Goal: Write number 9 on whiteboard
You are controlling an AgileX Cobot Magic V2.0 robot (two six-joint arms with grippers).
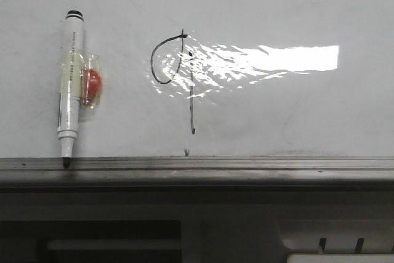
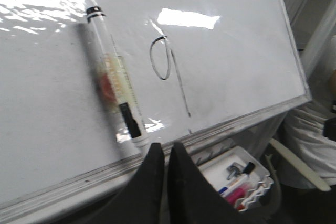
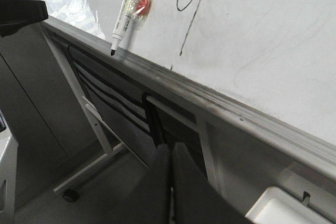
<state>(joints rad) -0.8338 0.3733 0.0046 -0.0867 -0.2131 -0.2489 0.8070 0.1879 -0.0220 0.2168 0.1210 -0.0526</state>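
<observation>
Only the left wrist view shows a tray of pens (image 2: 239,179) below the whiteboard (image 1: 308,115); the number 9 (image 1: 178,78) stands beside the uncapped marker (image 1: 69,87), whose tip rests on the rail (image 1: 246,164). Left gripper (image 2: 167,153) and right gripper (image 3: 171,153) both pinched narrow, holding nothing.

whiteboard (image 1: 308,4), number 9 (image 1: 184,81), uncapped marker (image 1: 69,87) left

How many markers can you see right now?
At least 3: one uncapped marker lying on the whiteboard left of the number 9; two or more in the tray beside the board, partly hidden.
</observation>
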